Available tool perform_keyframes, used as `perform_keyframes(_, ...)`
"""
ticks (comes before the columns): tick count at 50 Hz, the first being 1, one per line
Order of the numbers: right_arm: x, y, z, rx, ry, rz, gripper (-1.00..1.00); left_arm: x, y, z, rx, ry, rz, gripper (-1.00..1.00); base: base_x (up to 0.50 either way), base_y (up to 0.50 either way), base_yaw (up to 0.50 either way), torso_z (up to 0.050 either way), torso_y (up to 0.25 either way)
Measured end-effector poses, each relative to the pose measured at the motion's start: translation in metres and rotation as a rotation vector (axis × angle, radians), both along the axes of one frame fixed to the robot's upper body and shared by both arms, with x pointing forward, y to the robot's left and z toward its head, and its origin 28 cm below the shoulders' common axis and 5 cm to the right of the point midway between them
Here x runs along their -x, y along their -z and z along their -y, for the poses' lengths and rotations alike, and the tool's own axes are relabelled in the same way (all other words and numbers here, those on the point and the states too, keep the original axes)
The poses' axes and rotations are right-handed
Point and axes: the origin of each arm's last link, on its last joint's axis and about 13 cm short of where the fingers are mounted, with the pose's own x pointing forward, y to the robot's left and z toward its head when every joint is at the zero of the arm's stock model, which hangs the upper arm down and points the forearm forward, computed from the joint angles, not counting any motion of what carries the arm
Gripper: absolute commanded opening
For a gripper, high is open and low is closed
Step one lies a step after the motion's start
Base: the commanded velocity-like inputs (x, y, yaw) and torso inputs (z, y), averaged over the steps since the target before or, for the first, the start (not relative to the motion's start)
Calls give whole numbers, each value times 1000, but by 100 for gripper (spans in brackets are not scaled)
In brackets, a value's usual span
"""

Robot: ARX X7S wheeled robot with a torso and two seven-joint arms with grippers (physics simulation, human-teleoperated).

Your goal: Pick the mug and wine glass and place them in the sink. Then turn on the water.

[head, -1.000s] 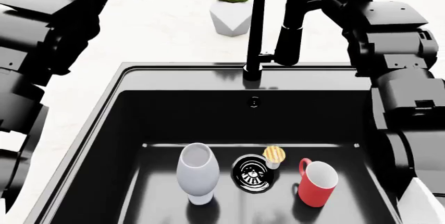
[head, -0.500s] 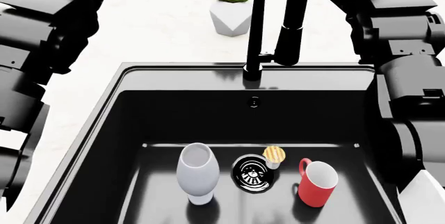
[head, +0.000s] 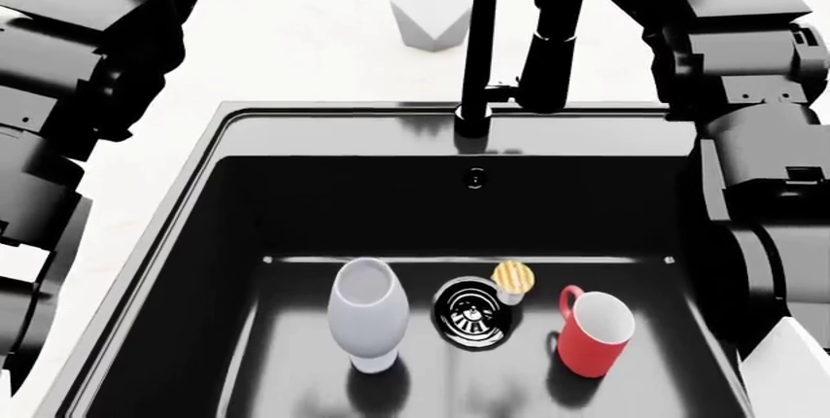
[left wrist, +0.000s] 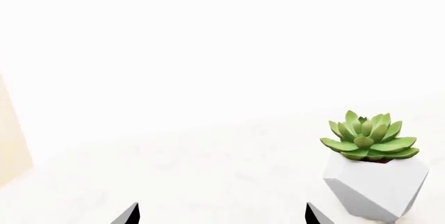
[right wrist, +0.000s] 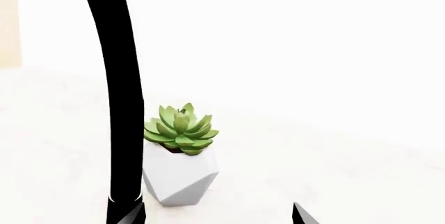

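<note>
View dipped, plant pot (head: 433,12) higher | mug (head: 596,332), wine glass (head: 364,313) in sink (head: 194,204) | both hands open, empty

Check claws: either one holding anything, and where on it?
Nothing held. Left claw and right claw show spread tips with empty space between. The mug and wine glass stand free in the sink.

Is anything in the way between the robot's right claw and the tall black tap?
Nothing visible is. In the right wrist view, the right gripper stands open with nothing held between its fingertips, and the faucet rises just beside one fingertip. The plant pot sits farther back, beside the faucet.
</note>
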Motion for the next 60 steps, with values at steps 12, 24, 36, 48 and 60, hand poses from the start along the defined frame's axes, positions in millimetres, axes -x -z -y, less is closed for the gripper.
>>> perform_keyframes(12,0,1,0,-2,-3,-3,100,0,0,0,-6,0,0,100,0,0,0,0,-130)
perform_keyframes(24,0,1,-2,-3,-7,-5,100,0,0,0,-11,-2,3,100,0,0,0,0,-129)
perform_keyframes(36,-1,2,-2,-5,-10,-8,100,0,1,0,-15,-2,4,100,0,0,0,0,-129)
perform_keyframes(48,-1,4,-3,-7,-12,-11,100,0,1,0,-17,-2,5,100,0,0,0,0,-124)
perform_keyframes(60,-1,4,-3,-7,-12,-14,100,0,0,0,-12,0,7,100,0,0,0,0,-48)
